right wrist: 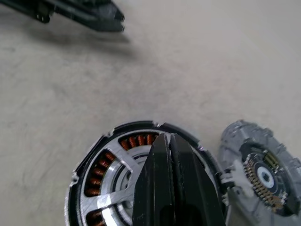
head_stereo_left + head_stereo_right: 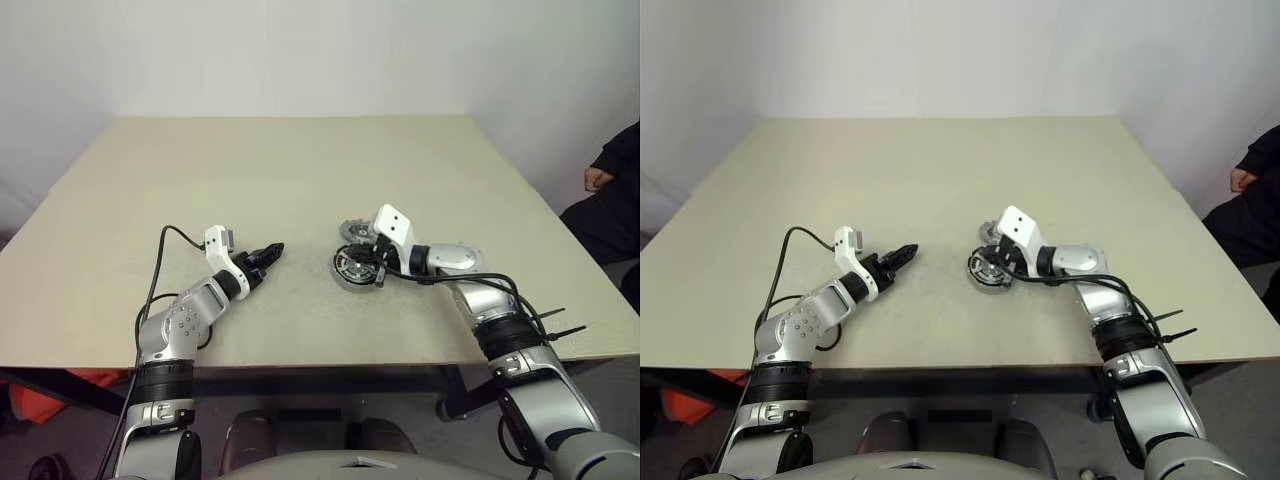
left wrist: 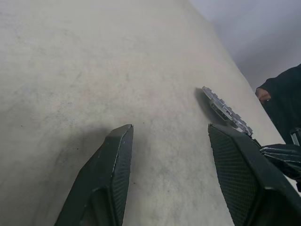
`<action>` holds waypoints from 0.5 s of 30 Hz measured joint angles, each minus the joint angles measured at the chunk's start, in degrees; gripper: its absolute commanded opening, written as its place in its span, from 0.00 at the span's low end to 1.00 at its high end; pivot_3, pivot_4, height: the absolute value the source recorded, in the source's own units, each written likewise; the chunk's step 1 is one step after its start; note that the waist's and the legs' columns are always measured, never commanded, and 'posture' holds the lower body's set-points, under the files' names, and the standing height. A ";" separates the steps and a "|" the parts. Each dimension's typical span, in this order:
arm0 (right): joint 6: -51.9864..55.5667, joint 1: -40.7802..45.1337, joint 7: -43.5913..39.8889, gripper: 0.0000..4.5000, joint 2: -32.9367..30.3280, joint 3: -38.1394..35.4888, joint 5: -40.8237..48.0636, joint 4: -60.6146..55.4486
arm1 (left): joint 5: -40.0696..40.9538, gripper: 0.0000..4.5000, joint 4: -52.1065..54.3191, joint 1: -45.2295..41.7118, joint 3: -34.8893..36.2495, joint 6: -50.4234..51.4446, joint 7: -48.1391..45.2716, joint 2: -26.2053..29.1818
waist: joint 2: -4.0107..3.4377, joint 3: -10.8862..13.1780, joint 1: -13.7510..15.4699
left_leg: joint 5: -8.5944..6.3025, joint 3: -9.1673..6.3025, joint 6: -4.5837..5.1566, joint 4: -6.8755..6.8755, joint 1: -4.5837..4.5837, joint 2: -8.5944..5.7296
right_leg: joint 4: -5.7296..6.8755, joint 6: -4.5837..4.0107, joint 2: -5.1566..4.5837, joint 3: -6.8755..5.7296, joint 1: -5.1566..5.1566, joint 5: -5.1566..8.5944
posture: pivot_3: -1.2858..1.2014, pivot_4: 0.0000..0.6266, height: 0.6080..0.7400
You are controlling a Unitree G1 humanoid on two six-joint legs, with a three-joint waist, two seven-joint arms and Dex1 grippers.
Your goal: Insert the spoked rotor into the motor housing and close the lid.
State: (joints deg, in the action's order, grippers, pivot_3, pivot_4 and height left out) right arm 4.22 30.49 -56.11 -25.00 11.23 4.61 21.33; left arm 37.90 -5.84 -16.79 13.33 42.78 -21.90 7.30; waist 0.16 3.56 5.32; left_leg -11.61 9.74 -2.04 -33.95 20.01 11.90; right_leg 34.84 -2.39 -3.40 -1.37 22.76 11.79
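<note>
**Op:** Checking the head views first. Motor housing (image 2: 352,268) sits on the desk (image 2: 300,180), right of centre, and the lid (image 2: 354,232) lies just behind it, touching or nearly so. My right claw (image 2: 372,268) is over the housing; my left claw (image 2: 268,254) hangs well apart to the left with nothing in it.

**Obs:** Risk from here?

**Op:** My judgement: the right claw is low over the housing, so a careless lift or sideways drag could catch the rotor spokes and pull the part askew, or nudge the lid away.

**Obs:** Left wrist view?

**Op:** Left fingers (image 3: 106,179) stand roughly half apart, bare desk between them, gripping nothing. The lid (image 3: 225,112) shows edge-on beyond them.

**Obs:** Right wrist view?

**Op:** Right fingers (image 1: 162,188) are pressed together, closed on nothing, their tips over the spoked rotor (image 1: 117,181). The rotor looks seated inside the housing (image 1: 94,155), copper windings visible round it. I cannot tell whether the tips touch it. The lid (image 1: 263,176) lies beside the housing, inner face up, not yet fitted.
</note>
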 measured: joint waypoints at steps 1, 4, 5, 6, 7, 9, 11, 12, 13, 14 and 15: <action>-0.12 0.42 -0.08 0.01 -0.33 -0.26 0.10 -0.79 | -0.03 0.60 -0.02 0.00 -0.01 0.00 0.00 -0.01 | 0.00 0.00 0.02 | 0.00 0.00 0.01 0.00 0.11 0.00 | 0.02 -0.13 0.00 0.00 0.11 -0.08 | 0.52 0.00 1.00; -1.65 2.55 -0.67 0.01 -2.45 -0.85 -0.08 -2.36 | -0.12 0.60 -0.04 -0.01 -0.03 -0.03 0.00 -0.02 | 0.00 0.00 0.04 | 0.00 0.01 0.00 0.05 0.28 0.00 | -0.04 -0.15 0.01 -0.02 0.26 -0.08 | 0.52 0.00 1.00; -2.06 3.02 -1.04 0.01 -3.25 -0.86 -0.37 -2.36 | -0.12 0.60 -0.04 -0.01 -0.05 -0.03 0.00 -0.03 | 0.00 0.00 0.04 | -0.01 0.01 0.00 0.05 0.31 0.00 | -0.07 -0.15 0.01 -0.03 0.27 -0.07 | 0.52 0.00 1.00; -2.82 3.61 -1.67 0.01 -4.71 -0.72 -1.20 -2.27 | -0.14 0.60 -0.06 -0.01 -0.08 -0.05 -0.01 -0.05 | 0.00 0.00 0.08 | -0.01 0.01 0.01 0.04 0.36 -0.01 | -0.09 -0.14 0.00 -0.03 0.30 -0.06 | 0.52 0.00 1.00; -3.60 4.37 -2.44 0.01 -6.37 -0.22 -2.26 -1.80 | -0.21 0.60 -0.13 -0.01 -0.04 -0.12 -0.01 -0.01 | -0.01 0.01 0.15 | -0.02 0.01 0.03 0.03 0.42 -0.02 | -0.10 -0.12 0.00 -0.03 0.33 -0.05 | 0.52 0.00 1.00; -5.69 6.09 -4.55 0.01 -9.87 1.18 -4.94 -0.21 | -0.34 0.60 -0.40 -0.02 -0.02 -0.44 -0.02 0.02 | 0.00 0.01 0.17 | -0.04 0.01 0.06 -0.03 0.49 -0.01 | -0.10 -0.12 -0.01 -0.03 0.35 -0.05 | 0.52 0.00 1.00; -8.44 8.45 -6.70 0.10 -12.91 2.81 -7.62 2.78 | -0.43 0.60 -0.56 -0.06 -0.05 -0.56 -0.05 0.02 | -0.02 0.03 0.09 | -0.15 0.02 0.24 -0.11 0.49 0.00 | -0.05 -0.12 -0.01 -0.03 0.36 -0.05 | 0.52 0.00 1.00; -10.02 9.83 -7.67 0.13 -14.07 3.49 -8.95 4.39 | -0.46 0.60 -0.61 -0.12 -0.07 -0.60 -0.07 0.00 | -0.04 0.04 0.06 | -0.14 0.02 0.24 -0.13 0.49 0.00 | -0.03 -0.12 -0.01 -0.03 0.36 -0.05 | 0.52 0.00 1.00; -12.77 12.01 -8.77 0.20 -15.37 4.78 -10.74 6.68 | -0.54 0.60 -0.81 -0.19 -0.07 -0.83 -0.07 0.00 | -0.06 0.05 -0.01 | -0.14 0.02 0.23 -0.16 0.47 0.01 | 0.02 -0.12 -0.01 -0.03 0.36 -0.06 | 0.52 0.00 1.00; -15.45 13.94 -9.44 0.28 -16.23 5.76 -12.38 8.62 | -0.61 0.60 -1.00 -0.32 -0.09 -1.10 -0.09 -0.03 | -0.06 0.06 -0.13 | -0.14 0.02 0.23 -0.19 0.46 0.01 | 0.03 -0.14 -0.01 -0.03 0.38 -0.07 | 0.52 0.00 1.00; -18.80 16.48 -9.96 0.35 -16.94 6.93 -14.27 10.86 | -0.70 0.60 -1.29 -0.54 -0.10 -1.26 -0.11 -0.04 | -0.07 0.06 -0.30 | -0.13 0.02 0.22 -0.21 0.45 0.03 | 0.08 -0.14 0.00 -0.03 0.41 -0.07 | 0.52 0.00 1.00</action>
State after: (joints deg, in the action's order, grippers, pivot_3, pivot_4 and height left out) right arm -14.58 46.97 -66.07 -41.94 18.16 -9.65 32.19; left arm 37.20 -7.13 -17.32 13.24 41.52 -22.00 7.27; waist 0.09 3.62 5.02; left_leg -11.74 9.76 -1.82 -34.15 20.47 11.93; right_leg 34.92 -2.54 -3.40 -1.40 23.17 11.72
